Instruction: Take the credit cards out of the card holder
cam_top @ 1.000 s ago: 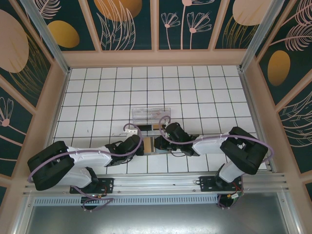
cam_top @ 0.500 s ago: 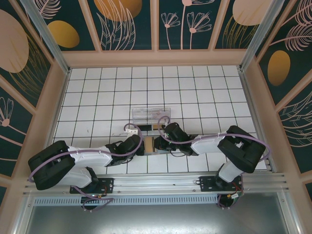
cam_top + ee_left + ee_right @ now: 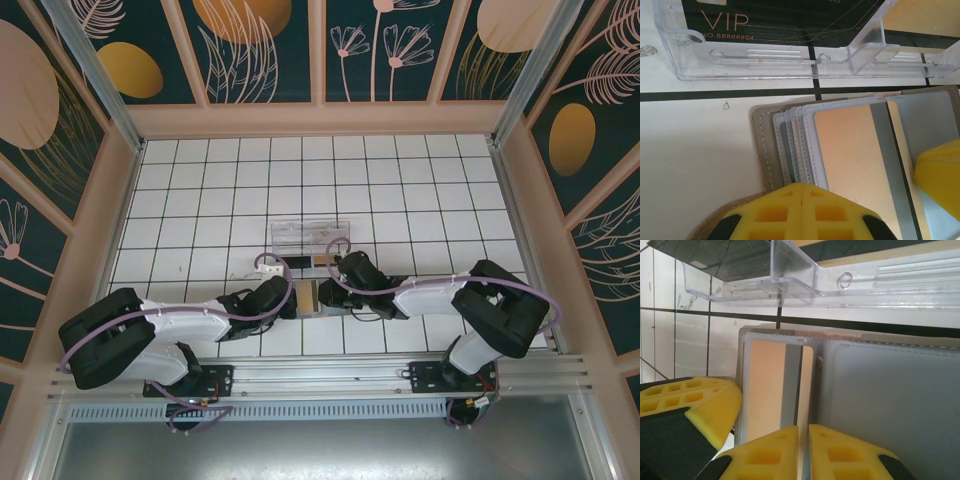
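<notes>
Top view, holder: the card holder [image 3: 308, 297] lies open low in the middle of the frame, flanked by the left gripper [image 3: 288, 298] and the right gripper [image 3: 333, 287], both right at it.
Top view, surroundings: the clear tray [image 3: 300, 232] sits just above the holder.
Left wrist, card: the gold credit card [image 3: 850, 150] is tucked in the holder, its stripe running top to bottom of the frame.
Left wrist, jaws: pads pressed together at the bottom edge, over the holder's lower left.
Left wrist, obstacle: the tray, holding a black credit card [image 3: 790, 15], lies close above.
Right wrist, jaws: nearly together, with a sliver of gold card in the slit. I can't tell if it's pinched.
Right wrist, nearer arm: I'd say the right.
</notes>
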You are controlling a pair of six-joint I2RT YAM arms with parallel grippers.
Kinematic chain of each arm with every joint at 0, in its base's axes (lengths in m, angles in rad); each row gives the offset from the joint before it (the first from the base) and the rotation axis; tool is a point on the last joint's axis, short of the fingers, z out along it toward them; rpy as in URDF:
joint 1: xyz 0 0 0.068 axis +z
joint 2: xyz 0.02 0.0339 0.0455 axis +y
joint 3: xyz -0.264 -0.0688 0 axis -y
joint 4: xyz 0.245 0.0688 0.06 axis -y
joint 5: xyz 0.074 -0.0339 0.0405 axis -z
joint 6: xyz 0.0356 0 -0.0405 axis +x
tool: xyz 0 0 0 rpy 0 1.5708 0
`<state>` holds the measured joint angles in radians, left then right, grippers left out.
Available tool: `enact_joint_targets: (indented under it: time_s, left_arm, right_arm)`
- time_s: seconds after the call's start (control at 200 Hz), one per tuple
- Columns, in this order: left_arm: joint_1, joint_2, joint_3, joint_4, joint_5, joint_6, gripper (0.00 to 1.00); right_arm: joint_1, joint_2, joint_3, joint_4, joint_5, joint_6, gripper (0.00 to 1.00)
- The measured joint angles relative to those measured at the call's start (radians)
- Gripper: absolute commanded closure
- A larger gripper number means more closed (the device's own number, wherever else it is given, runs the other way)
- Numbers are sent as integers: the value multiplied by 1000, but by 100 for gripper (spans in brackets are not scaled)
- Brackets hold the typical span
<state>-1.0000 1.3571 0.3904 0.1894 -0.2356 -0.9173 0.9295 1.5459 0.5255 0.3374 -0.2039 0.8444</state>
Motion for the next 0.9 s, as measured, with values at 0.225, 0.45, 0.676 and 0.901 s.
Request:
enact_joint_targets:
  time_s: [0.225,0.45,0.676,0.901]
  left_arm:
    - [0,0,0,0,2,0,100]
    - [0,3,0,3,4,0,100]
    - [0,7,0,13,10,0,100]
    - [0,15,0,25,12,0,100]
  right_arm:
    - [0,26,5,13,-7,0,82]
    - [0,28,5,34,-26,1,81]
    - [0,35,5,40,-30,3,97]
    - [-15,21,-9,41,-30,7,100]
